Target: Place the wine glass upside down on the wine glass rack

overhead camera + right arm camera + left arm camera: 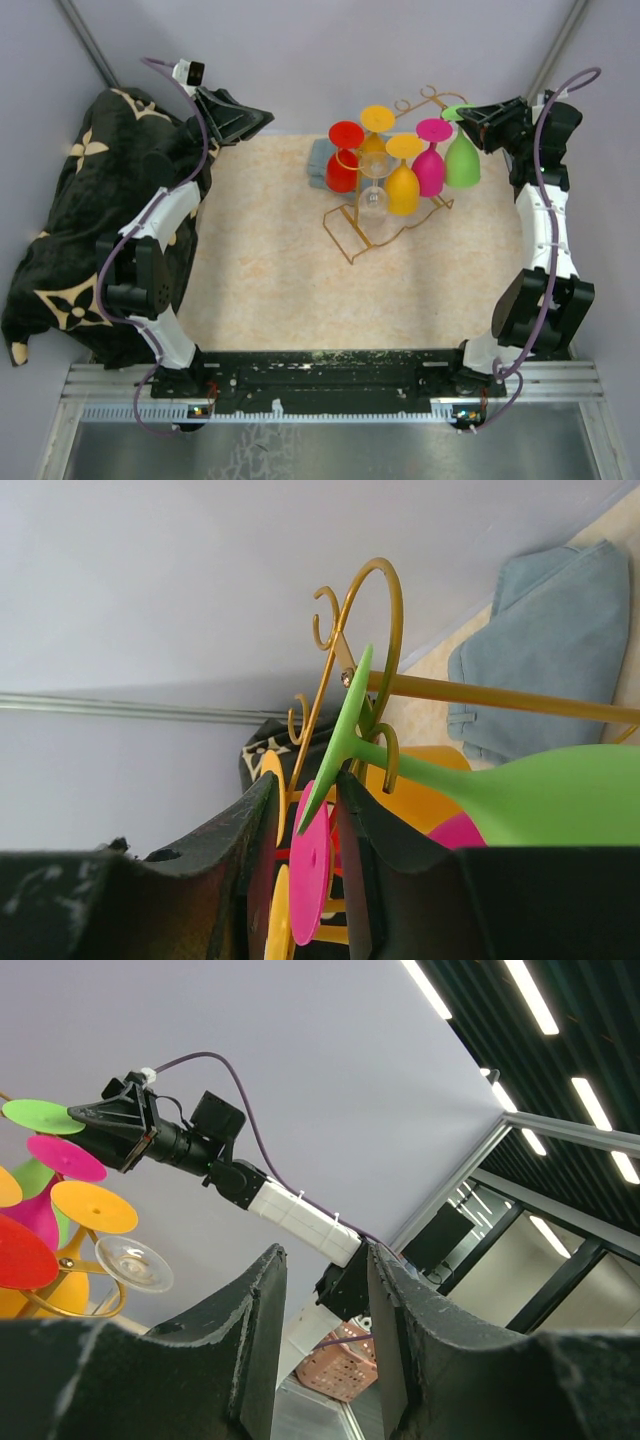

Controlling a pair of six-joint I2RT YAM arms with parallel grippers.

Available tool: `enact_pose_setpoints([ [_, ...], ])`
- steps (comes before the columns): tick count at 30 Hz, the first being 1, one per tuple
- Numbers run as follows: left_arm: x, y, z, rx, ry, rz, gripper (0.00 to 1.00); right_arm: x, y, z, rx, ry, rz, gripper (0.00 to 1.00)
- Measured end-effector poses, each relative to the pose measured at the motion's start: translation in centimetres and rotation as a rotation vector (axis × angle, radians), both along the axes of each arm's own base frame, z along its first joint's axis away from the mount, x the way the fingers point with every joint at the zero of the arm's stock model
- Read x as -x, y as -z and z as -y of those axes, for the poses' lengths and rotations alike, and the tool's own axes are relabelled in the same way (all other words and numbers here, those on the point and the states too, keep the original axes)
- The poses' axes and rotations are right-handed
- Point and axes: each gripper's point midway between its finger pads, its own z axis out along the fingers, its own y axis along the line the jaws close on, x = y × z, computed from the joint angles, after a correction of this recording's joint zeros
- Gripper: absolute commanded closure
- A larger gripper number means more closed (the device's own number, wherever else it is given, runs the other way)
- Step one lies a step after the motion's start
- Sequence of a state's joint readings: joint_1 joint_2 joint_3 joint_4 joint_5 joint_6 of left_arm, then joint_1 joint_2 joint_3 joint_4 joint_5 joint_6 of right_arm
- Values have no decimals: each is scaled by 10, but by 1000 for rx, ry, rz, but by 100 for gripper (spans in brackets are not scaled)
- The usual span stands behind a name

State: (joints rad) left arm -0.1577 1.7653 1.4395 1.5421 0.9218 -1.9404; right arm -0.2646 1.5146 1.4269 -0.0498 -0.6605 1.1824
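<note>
Green wine glass (462, 160) hangs upside down at right end of rack (338, 238), beside pink glass (430, 168). Right gripper (307, 792) is slightly open around its foot, not clamping. Left gripper (322, 1260) is half open and empty, well apart. Blue cloth (318, 165) lies on counter behind rack.

Six wine glasses in all, five coloured and one see-through: one red glass (342, 172), two orange (the back orange glass (377, 119) and the front orange glass (402, 190), nearly the same shade), one magenta glass (428, 170), one green glass (462, 162), one clear glass (372, 198). One gold wire rack (480, 693). One folded blue-grey cloth (318, 165). One dark blanket (70, 220) with pale flower shapes. One beige mat (270, 280). One pinkish basket (345, 1368). Two robot arms, the left arm (160, 225) and the right arm (540, 225)
</note>
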Motion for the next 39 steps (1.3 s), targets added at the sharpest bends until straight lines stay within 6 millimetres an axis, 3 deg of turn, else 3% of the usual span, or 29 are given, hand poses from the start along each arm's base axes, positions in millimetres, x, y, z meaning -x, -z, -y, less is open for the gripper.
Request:
enact_pose_setpoints([
  [23,-1,2,2,-1,6,-7,57,18,-16,-5,7,-1,14,68],
  [39,-3,4,4,-2,10,-13,57,18,-10,-5,10,-2,2,69],
])
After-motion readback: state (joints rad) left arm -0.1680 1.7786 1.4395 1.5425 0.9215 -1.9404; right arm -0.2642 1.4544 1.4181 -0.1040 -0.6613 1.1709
